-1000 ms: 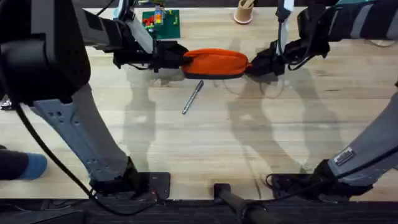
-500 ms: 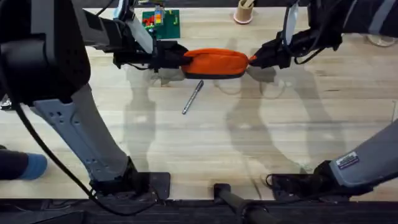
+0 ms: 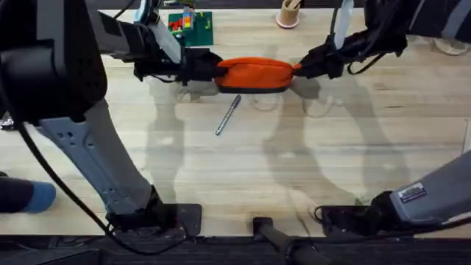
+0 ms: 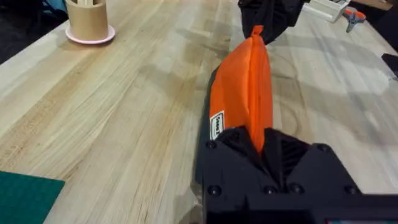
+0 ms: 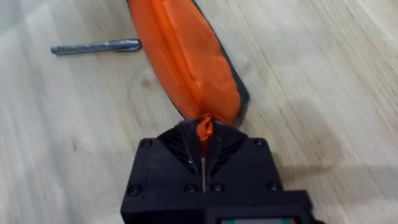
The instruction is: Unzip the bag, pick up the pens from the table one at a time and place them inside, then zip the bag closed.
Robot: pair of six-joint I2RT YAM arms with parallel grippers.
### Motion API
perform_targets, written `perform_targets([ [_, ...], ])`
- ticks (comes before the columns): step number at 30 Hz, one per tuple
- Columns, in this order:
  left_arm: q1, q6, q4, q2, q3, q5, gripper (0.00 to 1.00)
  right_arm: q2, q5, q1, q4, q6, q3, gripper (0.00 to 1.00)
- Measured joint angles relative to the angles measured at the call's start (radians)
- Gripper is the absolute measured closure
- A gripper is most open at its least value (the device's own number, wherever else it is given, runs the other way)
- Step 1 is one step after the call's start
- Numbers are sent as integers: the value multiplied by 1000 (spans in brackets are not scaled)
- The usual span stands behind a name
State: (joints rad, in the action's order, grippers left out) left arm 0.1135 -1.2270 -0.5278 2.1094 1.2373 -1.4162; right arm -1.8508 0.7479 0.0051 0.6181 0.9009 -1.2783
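In the overhead view the bag [image 3: 255,74] lies at upper centre of the table [image 3: 243,162], the left claw [image 3: 207,72] and right claw [image 3: 301,71] each clamped on an end, a grey pen [image 3: 228,115] just below it. The left wrist view shows that claw [image 4: 260,147] pinching the bag [image 4: 244,87]. The right wrist view shows the right claw [image 5: 203,154] closed on an orange tab, the pen [image 5: 96,46] at upper left.

**Other things around**

A green mat [image 3: 193,28] lies at the far side, with small red and colored bits on top of it. A tan wooden cup [image 3: 288,12] stands on a round pink coaster [image 4: 91,36], well apart from the mat. A blue thing [image 3: 37,196] shows at the near left edge.
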Motion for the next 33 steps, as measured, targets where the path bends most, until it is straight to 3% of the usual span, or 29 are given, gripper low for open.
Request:
perform_targets([
  [17,0,0,0,0,0,2,959,11,-26,78,93,-37,-109,971],
  [33,0,0,0,0,0,3,960,11,-30,179,-12,-133,-112,971],
])
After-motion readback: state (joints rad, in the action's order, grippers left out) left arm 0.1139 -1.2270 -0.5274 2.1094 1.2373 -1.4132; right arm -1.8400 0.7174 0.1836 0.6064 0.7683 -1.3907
